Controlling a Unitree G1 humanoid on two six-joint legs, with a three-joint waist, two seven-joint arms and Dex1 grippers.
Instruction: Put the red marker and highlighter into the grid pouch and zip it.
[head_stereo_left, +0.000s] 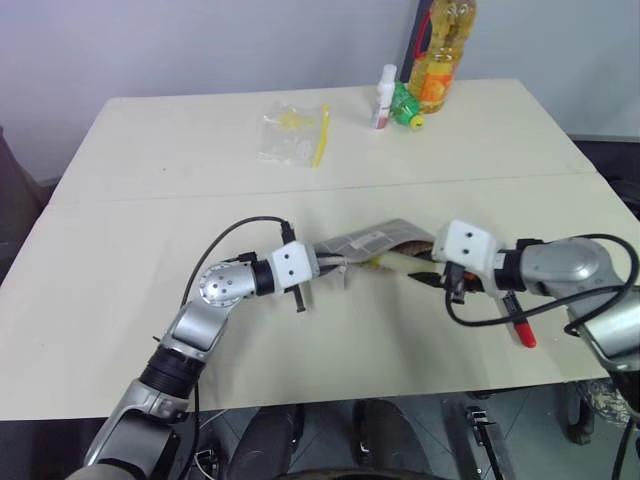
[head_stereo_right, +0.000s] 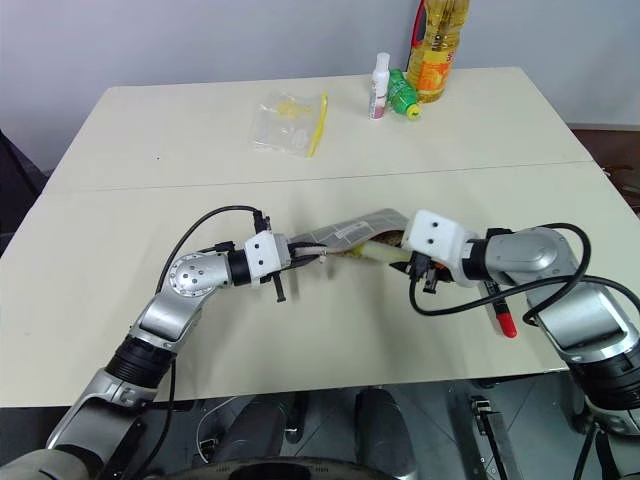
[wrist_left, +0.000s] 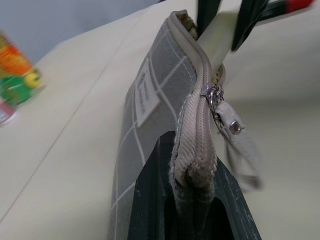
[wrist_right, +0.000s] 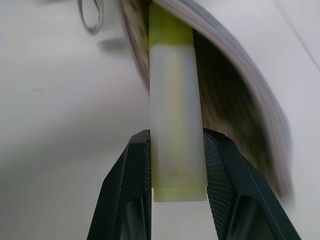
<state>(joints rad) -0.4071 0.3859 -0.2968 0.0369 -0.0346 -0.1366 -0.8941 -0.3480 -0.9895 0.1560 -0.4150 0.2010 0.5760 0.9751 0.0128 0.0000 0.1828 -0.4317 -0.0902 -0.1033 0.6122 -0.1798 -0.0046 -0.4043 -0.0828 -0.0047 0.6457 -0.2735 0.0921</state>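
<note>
Near the table's (head_stereo_left: 120, 330) front edge, toward its middle, the left gripper (wrist_left: 192, 200) is clamped tight on the closed end of the grid pouch (wrist_left: 150, 120) — soft fabric that sags, so the stiffer zipper seam is the sensible hold; the right gripper (wrist_right: 175, 165) pinches the highlighter (wrist_right: 175, 125) at its rear, cap end entering the pouch mouth; it looks light, rigid and smooth — likely to slip; the red marker (head_stereo_left: 522, 332) lies by the right front corner.

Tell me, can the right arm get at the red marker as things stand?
Probably not yet. The right gripper is shut on the highlighter, whose capped end is at the mouth of the grid pouch. The red marker lies on the table under that arm's forearm, so the arm would have to let go and pull back.
</note>
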